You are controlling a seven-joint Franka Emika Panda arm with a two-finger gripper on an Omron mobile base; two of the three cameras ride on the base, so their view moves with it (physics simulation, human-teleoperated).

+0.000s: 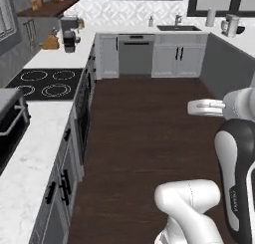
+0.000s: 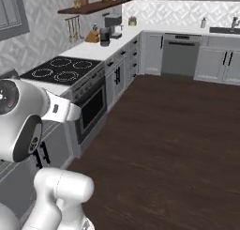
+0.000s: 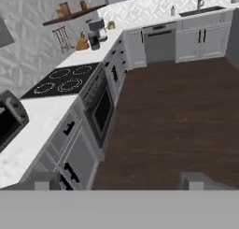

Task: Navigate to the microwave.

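Microwave (image 1: 11, 124) sat at left on the tabletop (image 1: 30, 173), near the cooktop (image 1: 45, 82). Base should turn left, squaring to its front. Claw (image 3: 120, 180) state: cannot tell.

Black 4-ring cooktop (image 1: 44, 82) set in white counter (image 1: 35, 153), oven (image 2: 91, 109) below, coffee machine (image 1: 69, 34) beyond, grey dishwasher (image 1: 135, 54) along back wall, sink (image 1: 178, 28), dark wood floor (image 1: 144, 138).

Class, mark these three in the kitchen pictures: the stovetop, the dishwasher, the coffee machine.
stovetop (image 1: 46, 82): left base view, black glass between the burner rings.
dishwasher (image 1: 136, 56): left base view, middle of its grey door.
coffee machine (image 3: 96, 32): hand view, its dark body.
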